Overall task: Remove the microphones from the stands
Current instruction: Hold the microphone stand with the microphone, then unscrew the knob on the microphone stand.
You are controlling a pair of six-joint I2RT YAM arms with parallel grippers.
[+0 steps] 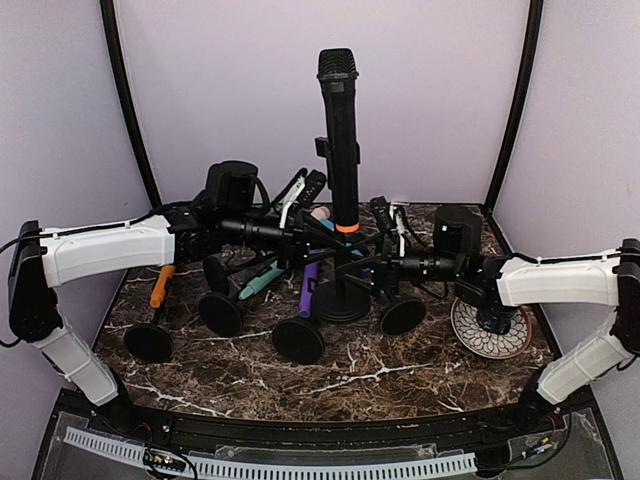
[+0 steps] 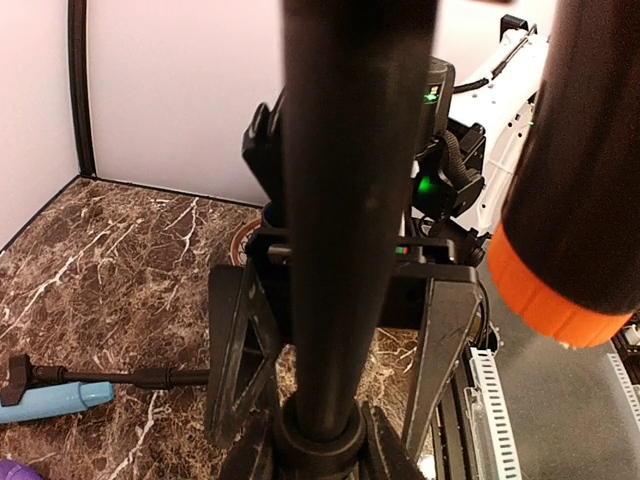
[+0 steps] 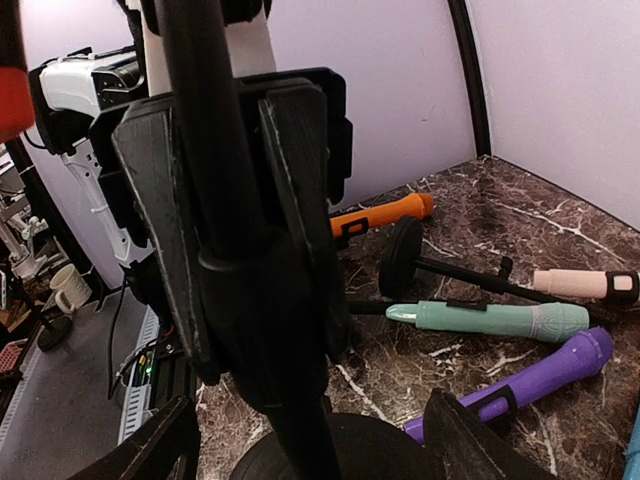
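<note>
At the stand's pole, low on the shaft: left gripper (image 2: 318,462) clenched on the stand (image 1: 343,300). Opposite it, right gripper (image 3: 312,448) straddles the same pole, fingers spread wide and clear of it on both sides.

I read the black microphone (image 1: 338,120) as seated in the stand's clip, centre-rear of the marble table (image 1: 400,370). Long axis vertical, mesh head up, orange ring at the lower end.

Clutter crowding the base: toppled stands carrying coloured microphones.
- one orange microphone (image 1: 162,285)
- one teal microphone (image 1: 262,281)
- one purple microphone (image 1: 309,288), just beside the upright base
- one cream microphone (image 3: 585,285)
- five disc bases (image 1: 298,340) lying loose

One patterned plate (image 1: 478,342) sits under the right arm.
</note>
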